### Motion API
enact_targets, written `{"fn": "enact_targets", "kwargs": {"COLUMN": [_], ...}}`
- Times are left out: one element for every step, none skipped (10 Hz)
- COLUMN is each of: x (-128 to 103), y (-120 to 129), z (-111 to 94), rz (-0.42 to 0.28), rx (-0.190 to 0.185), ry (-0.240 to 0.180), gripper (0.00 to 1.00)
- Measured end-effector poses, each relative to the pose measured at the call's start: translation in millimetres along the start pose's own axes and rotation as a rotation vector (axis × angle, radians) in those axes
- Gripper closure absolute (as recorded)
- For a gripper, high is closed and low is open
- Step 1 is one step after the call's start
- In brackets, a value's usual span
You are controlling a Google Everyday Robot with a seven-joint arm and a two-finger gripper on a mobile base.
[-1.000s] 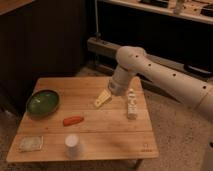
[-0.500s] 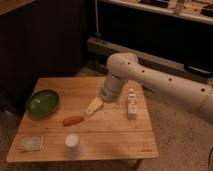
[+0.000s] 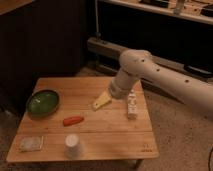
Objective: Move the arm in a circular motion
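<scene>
Overhead, one arm (image 3: 150,75) hangs its gripper (image 3: 101,101), fingers unreadable, above one table (image 3: 115,135) bearing one bowl (image 3: 43,102), one cup (image 3: 72,144)

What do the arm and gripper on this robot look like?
The arm is cream-white, built of thick tubular segments with a rounded elbow and small dark screw holes along the side. No loose cables show. The gripper, over the wooden table, is a pale yellowish piece.

A wooden table (image 3: 115,137) bears a green bowl (image 3: 43,102), a carrot-like stick (image 3: 73,120) and a white cup (image 3: 72,143).
</scene>
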Motion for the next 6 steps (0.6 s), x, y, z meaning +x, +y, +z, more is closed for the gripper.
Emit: {"fn": "enact_targets", "kwargs": {"x": [-13,-27,-44,-66,-81,-99], "y": [15,30,47,65,75,86], "z": [-21,-38,-52,-65,-72,-79], "rz": [0.030,0.063,0.101,0.144,0.172,0.205], "rx": [-0.011,-0.027,-0.045,-0.071,-0.087,-0.103], "ry": [0.034,0.059,0.075,0.076,0.067,0.053], "gripper": [0.00,0.00,0.00,0.00,0.00,0.00]}}
